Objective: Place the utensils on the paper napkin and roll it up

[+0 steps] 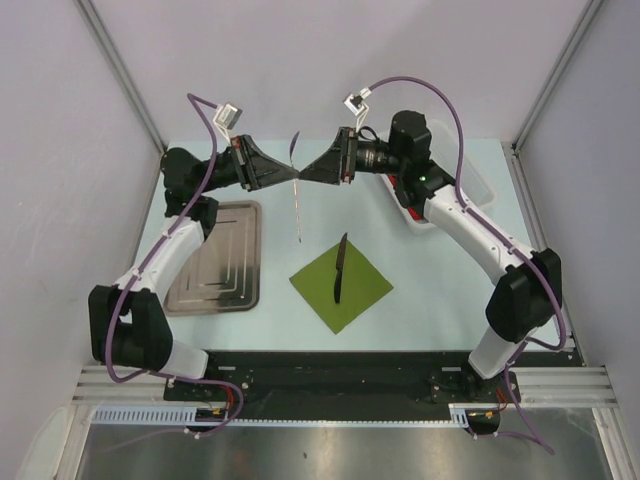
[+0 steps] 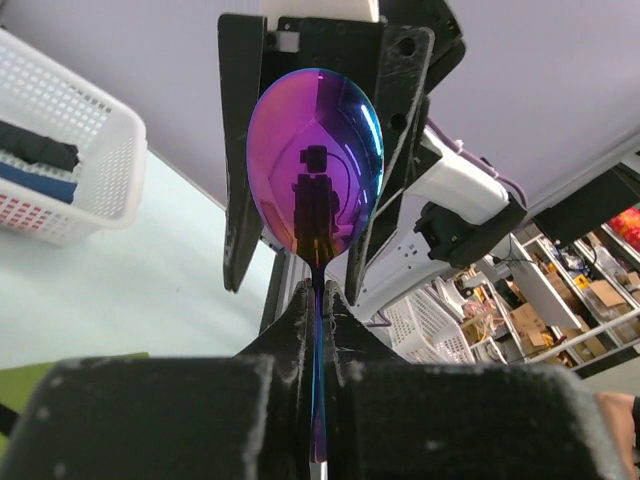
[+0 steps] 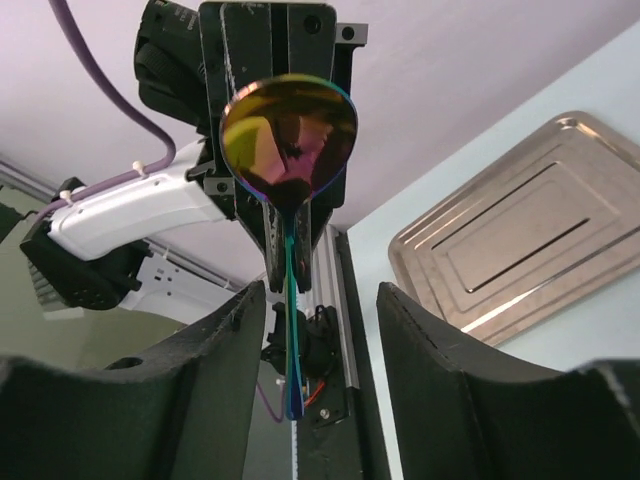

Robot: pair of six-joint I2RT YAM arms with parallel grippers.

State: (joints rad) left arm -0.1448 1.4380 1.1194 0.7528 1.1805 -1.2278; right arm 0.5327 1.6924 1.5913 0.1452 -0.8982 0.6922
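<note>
A slim iridescent metal spoon [image 2: 315, 160] is pinched tight by the left gripper [image 2: 318, 305], raised at twelve o'clock of the olive-green paper napkin [image 1: 362, 292] — apparently for handover; the right gripper [image 3: 312, 330] is held half-open around its handle, not gripping.

I see pale lilac enclosure walls [image 1: 60, 200] framed by grey aluminium posts [image 1: 117, 70], a light blue-green tabletop [image 1: 440, 300], and, in the left wrist view, cluttered storage shelves [image 2: 590, 290] beyond; lighting even.

Left arm [image 1: 165, 250], right arm [image 1: 470, 225]: white shells, black joints, purple cables [image 1: 457, 120] along them. Left gripper [image 1: 291, 177], right gripper [image 1: 307, 176]: black wedges.
</note>
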